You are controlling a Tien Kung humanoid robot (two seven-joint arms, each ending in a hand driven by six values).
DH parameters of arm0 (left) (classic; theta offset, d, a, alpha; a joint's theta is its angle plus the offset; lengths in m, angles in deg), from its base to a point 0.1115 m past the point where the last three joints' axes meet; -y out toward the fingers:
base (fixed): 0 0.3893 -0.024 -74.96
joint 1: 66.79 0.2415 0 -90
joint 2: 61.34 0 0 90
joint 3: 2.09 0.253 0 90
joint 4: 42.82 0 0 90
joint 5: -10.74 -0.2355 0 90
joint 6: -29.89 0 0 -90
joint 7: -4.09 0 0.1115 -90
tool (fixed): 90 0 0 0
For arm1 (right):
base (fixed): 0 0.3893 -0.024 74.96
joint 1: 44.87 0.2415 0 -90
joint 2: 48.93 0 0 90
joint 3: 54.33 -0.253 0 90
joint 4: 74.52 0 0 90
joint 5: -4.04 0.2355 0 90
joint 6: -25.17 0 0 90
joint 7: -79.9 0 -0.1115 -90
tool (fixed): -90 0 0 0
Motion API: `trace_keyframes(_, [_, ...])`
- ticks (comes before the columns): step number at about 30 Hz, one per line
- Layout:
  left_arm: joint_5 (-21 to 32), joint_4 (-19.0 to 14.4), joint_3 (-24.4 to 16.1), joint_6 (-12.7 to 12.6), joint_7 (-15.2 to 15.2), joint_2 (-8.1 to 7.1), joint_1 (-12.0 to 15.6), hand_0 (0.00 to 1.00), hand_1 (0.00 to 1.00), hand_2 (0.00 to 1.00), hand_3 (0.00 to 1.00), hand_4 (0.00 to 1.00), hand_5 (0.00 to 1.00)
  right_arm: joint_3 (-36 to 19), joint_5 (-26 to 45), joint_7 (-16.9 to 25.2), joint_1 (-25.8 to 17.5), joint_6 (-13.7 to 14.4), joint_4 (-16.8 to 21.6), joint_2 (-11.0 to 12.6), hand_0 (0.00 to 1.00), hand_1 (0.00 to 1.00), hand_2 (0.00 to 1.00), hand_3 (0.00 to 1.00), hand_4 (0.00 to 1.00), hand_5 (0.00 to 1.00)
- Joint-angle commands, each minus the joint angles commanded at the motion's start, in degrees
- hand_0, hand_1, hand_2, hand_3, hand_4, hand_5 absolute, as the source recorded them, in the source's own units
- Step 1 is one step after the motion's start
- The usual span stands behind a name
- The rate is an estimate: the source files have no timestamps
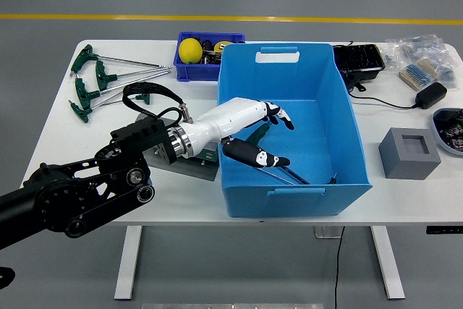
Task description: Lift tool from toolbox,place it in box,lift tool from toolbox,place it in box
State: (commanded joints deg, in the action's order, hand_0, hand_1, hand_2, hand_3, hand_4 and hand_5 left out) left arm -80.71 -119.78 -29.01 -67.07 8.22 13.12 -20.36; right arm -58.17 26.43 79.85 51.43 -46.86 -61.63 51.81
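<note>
You've got the white rectangular table (405,193) spread out in front of you, and the large open blue plastic box (347,117) sits in the middle of it — that's your drop target. The black left arm with its white five-fingered hand (255,135) reaches in over the box's left wall, fingers spread and relaxed, clamped on nothing. Below the hand, on the box floor, lie T-handle tools (289,174); the hand covers much of them, so you can't count them cleanly, though a thin steel shaft runs out toward the near right corner. By the look of it this is the end of a placing step: the hand is empty and inside the box.

Next move, in my judgement: lift clear of the box wall without snagging it, then swing left for another tool. The grey-and-green toolbox stand (194,158) sits just beside the box's left wall, mostly hidden under the forearm.

Now the count. One blue box, one small dark-blue bin (189,68) at the far edge with one yellow ball (190,50) in it. At least four green T-handle wrenches (92,81) are on the far left of the table, well apart from the box. On the right: one grey hollow square block (409,153), one black tray (357,60), one black power adapter (428,94). The right arm isn't showing at all.
</note>
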Motion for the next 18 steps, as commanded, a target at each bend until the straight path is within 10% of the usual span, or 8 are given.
trace_keyframes(9, [2.0,1.1,-7.6,-1.0,-0.9,0.79,4.3,0.691,0.757,0.872,0.730,0.914,0.637,0.3,0.3,0.1,0.0,-0.1,0.0,0.0,0.700,0.669,0.731,0.558,0.793,0.689])
trace_keyframes(18, [21.1,4.5,-20.8,-1.3,0.0,3.19,11.9,0.680,0.742,0.866,0.757,0.914,0.674,0.8,1.1,0.6,0.1,-0.2,0.0,0.2,0.699,0.669,0.731,0.558,0.792,0.688])
